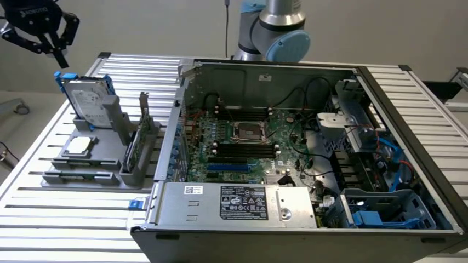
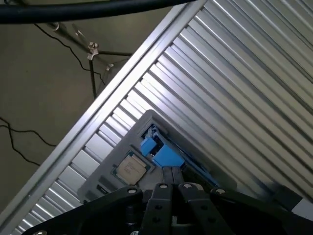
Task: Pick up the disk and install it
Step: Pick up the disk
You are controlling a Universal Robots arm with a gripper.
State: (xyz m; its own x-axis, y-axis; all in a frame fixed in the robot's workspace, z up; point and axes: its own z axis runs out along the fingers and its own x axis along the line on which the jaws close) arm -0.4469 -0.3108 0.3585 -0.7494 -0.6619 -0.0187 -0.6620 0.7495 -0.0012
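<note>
Below our black gripper (image 1: 58, 57), its fingers pressed together on nothing, the silver-grey metal disk in its blue plastic carrier (image 1: 86, 101) stands upright in a grey slotted holder (image 1: 102, 163), base hidden, beside a square silver chip (image 1: 79, 145).

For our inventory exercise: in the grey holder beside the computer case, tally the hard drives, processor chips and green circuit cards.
Hard drive in blue carrier: 1
Processor chip: 1
Green circuit card: 1
Total: 3
</note>
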